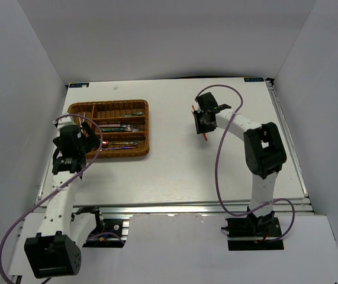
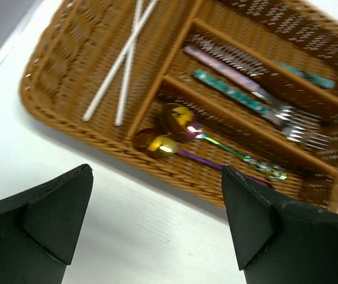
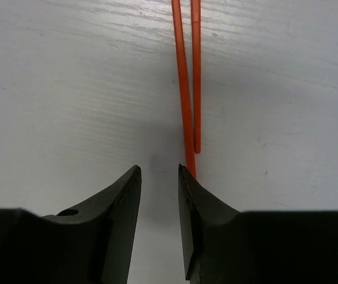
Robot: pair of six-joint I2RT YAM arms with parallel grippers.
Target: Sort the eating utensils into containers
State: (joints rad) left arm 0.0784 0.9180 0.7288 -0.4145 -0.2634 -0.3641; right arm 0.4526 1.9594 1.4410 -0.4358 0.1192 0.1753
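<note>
The brown wicker tray [image 1: 147, 128] sits at the table's back left. In the left wrist view its crosswise section [image 2: 68, 53] holds two thin white sticks [image 2: 121, 65]. Its long sections hold two iridescent spoons [image 2: 177, 115] and silver forks [image 2: 299, 127] with teal and pink handles. My left gripper [image 1: 95, 141] hangs open and empty [image 2: 157, 207] over bare table just outside the tray's near rim. Two red-orange chopsticks [image 3: 186, 89] lie side by side on the table. My right gripper [image 3: 159, 168] is low over their near ends [image 1: 206, 137], jaws a little apart with nothing between them. One chopstick runs under the right finger [image 3: 201, 219].
White walls enclose the table on the left, back and right. The table's right edge [image 1: 287, 136] lies beyond the right arm. A purple cable [image 1: 219, 160] loops beside the right arm, and another loops by the left arm.
</note>
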